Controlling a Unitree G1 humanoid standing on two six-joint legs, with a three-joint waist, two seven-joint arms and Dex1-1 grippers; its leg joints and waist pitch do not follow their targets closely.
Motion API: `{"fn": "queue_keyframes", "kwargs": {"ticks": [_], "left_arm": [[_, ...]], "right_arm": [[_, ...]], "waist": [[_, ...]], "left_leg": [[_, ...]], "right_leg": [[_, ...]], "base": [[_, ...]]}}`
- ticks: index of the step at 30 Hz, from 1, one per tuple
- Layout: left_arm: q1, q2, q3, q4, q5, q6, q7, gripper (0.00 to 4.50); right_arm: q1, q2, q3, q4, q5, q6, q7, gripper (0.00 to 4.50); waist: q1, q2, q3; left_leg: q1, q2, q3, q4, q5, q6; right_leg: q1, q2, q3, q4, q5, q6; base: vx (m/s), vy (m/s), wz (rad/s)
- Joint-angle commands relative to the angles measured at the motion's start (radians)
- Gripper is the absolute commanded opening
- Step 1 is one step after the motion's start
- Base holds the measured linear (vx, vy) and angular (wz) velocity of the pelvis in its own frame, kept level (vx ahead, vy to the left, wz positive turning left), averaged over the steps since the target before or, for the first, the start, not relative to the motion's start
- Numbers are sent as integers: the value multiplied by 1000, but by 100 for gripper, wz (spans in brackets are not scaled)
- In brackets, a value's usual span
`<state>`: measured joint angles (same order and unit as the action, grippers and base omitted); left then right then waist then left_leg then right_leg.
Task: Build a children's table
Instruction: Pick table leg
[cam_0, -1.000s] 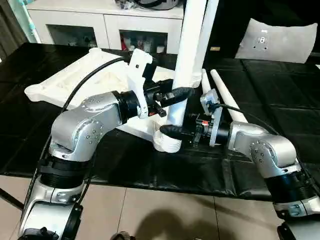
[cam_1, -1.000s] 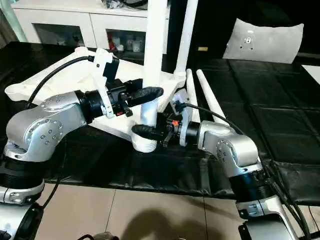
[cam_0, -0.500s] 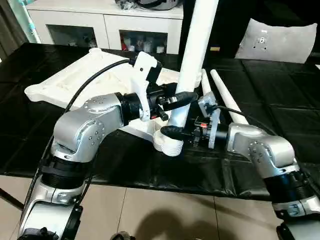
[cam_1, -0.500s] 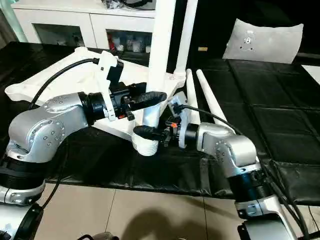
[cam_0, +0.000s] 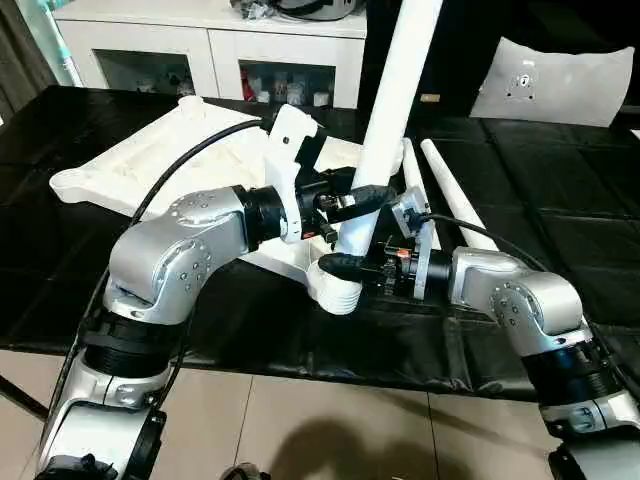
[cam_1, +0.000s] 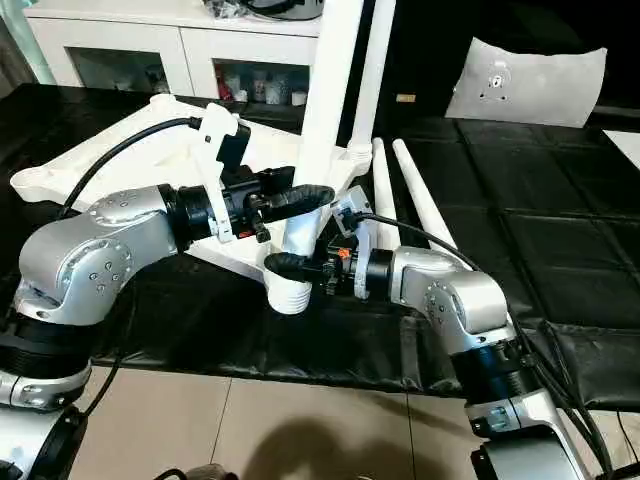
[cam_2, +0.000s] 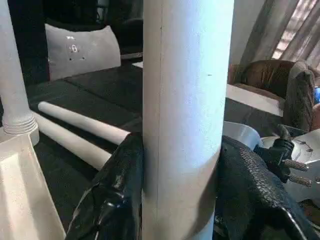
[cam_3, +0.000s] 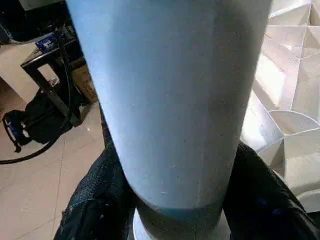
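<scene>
On black mat (cam_0: 300, 330), both fingers clamp leaning leg (cam_0: 395, 100).

Smooth matt white plastic leg (cam_0: 395, 110), ribbed white plastic tabletop (cam_0: 150, 160), glossy black table cover (cam_0: 540, 190), brushed silver metal forearms (cam_0: 175, 255)

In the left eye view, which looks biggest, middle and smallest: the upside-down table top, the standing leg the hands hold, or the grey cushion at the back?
1. Table top
2. Standing leg
3. Grey cushion, though it sits farther back, so it may only look smaller than the leg.
</scene>
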<state>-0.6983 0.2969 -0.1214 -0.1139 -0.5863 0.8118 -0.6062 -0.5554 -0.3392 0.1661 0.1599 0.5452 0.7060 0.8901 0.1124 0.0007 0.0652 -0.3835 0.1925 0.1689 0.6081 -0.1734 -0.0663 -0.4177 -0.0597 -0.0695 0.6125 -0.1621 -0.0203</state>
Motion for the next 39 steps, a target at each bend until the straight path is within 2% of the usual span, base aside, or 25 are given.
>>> {"fn": "queue_keyframes", "kwargs": {"ticks": [1,3,8,12,14,15,19,21,24,27,28,30,33,35,38,39], "left_arm": [[-34,-36,44,-29,-66,27,-3,215],[-37,-50,63,-34,-101,43,-6,250],[-39,-99,105,-35,-166,51,5,250],[-39,-144,139,-38,-209,85,17,250],[-32,-142,118,-48,-189,90,7,250],[-24,-127,84,-54,-162,82,-10,250],[-14,-74,-25,-56,-39,37,-31,250],[-15,-77,-20,-53,-39,46,-20,256],[-18,-81,1,-47,-47,68,-15,299],[-4,-51,-25,-46,-18,32,-45,298],[8,-36,-37,-45,-2,17,-55,331],[22,-28,-44,-42,6,6,-65,337],[53,-64,5,-44,-51,-1,-79,371],[77,-119,64,-62,-135,-21,-112,383],[82,-163,109,-60,-213,-2,-105,390],[82,-163,109,-60,-213,-2,-105,395]], "right_arm": [[-10,4,-8,26,-21,-2,-18,199],[-5,9,-6,23,-25,-8,-21,198],[7,17,-2,16,-33,-14,-23,194],[7,23,-1,22,-39,-18,-21,192],[6,25,1,23,-43,-22,-23,191],[5,25,6,27,-53,-32,-25,191],[14,22,31,25,-90,-64,-33,190],[15,23,32,24,-95,-72,-35,189],[24,24,41,25,-120,-104,-37,189],[44,32,45,30,-134,-131,-38,189],[55,37,46,30,-140,-143,-42,189],[69,42,46,29,-146,-158,-45,189],[95,54,29,16,-133,-177,-44,189],[110,55,28,6,-132,-180,-39,189],[119,57,26,2,-136,-184,-38,189],[119,57,26,2,-136,-184,-38,189]], "waist": [[0,-3,-84],[0,-5,-84],[1,-7,-82],[2,-8,-83],[2,-8,-83],[2,-4,-83],[0,-2,-83],[1,-3,-83],[1,0,-83],[0,-1,-83],[0,-1,-82],[-2,-3,-83],[0,0,-81],[-1,5,-82],[0,2,-81],[-1,1,-80]], "left_leg": [[10,24,-3,-58,-124,-4],[10,24,-4,-58,-126,-3],[11,24,-4,-59,-139,0],[11,24,-5,-58,-130,5],[10,24,-5,-58,-135,9],[11,24,-5,-59,-137,8],[13,26,-7,-61,-147,4],[11,26,-6,-61,-139,-2],[11,25,-7,-59,-138,-2],[12,25,-7,-61,-149,0],[12,25,-7,-61,-153,0],[12,26,-7,-62,-154,-2],[12,27,-6,-62,-166,-4],[13,26,-7,-62,-174,-6],[14,27,-7,-62,-187,-3],[13,26,-7,-63,-194,0]], "right_leg": [[66,-68,44,-68,-240,-148],[67,-68,43,-69,-242,-149],[66,-68,42,-72,-272,-140],[65,-67,42,-71,-261,-141],[66,-68,41,-74,-276,-136],[65,-68,42,-75,-284,-133],[63,-68,42,-77,-295,-120],[65,-69,43,-73,-278,-130],[66,-69,42,-71,-254,-140],[65,-69,43,-75,-275,-135],[64,-69,43,-75,-280,-132],[65,-68,42,-74,-273,-136],[64,-71,43,-77,-277,-143],[65,-69,42,-75,-280,-146],[64,-69,41,-78,-287,-152],[64,-68,41,-80,-300,-147]], "base": [[0,0,0],[0,0,0],[0,0,0],[0,0,0],[0,0,0],[0,0,0],[0,0,0],[0,0,0],[0,0,0],[0,0,0],[0,0,0],[0,0,0],[0,0,0],[0,0,0],[0,0,0],[0,0,0]]}}
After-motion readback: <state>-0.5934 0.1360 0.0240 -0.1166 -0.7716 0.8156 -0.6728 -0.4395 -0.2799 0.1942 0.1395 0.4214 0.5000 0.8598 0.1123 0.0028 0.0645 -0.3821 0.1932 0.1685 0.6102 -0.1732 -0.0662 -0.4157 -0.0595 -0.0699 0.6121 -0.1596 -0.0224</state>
